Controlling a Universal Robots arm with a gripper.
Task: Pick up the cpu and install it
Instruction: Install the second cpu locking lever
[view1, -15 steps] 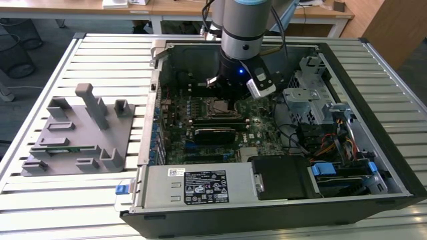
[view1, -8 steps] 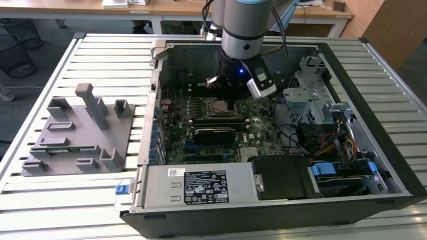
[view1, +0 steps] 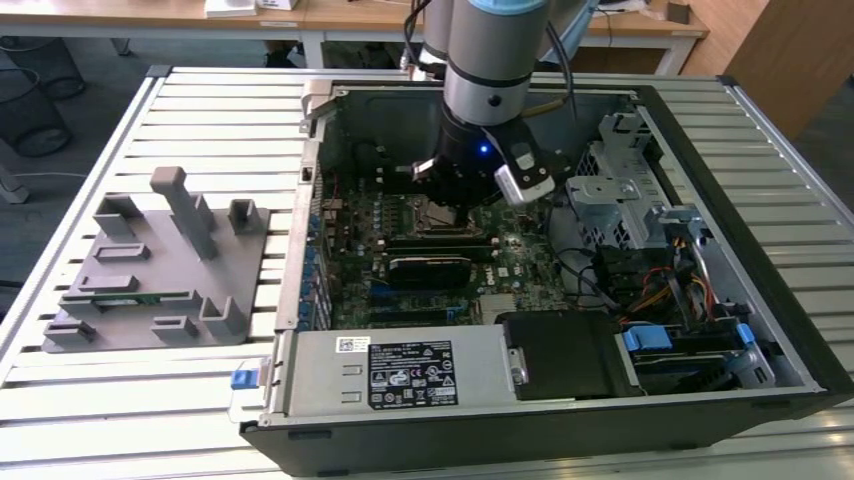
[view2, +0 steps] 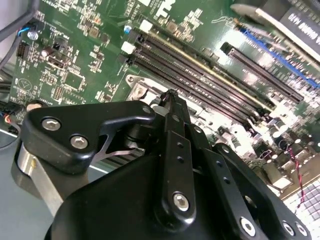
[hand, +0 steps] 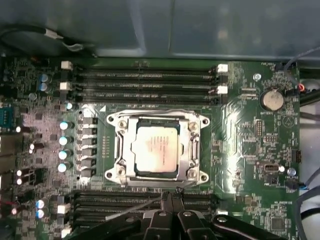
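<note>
The cpu (hand: 156, 150), a small square chip with a silver-grey top, lies flat inside the metal socket frame (hand: 120, 150) on the green motherboard (hand: 245, 130). My gripper (hand: 167, 196) hangs just off the socket's edge, over the nearer bank of memory slots, shut with nothing between its black fingers (view2: 172, 107). In the exterior view the gripper (view1: 454, 205) reaches down into the open computer case (view1: 747, 290), over the middle of the board.
Empty memory slots (hand: 145, 75) flank the socket on two sides. A black rectangular part (view1: 430, 268) lies on the board. A drive cage (view1: 627, 190) and cables stand at the exterior view's right. A grey fixture plate (view1: 147, 270) sits outside the case.
</note>
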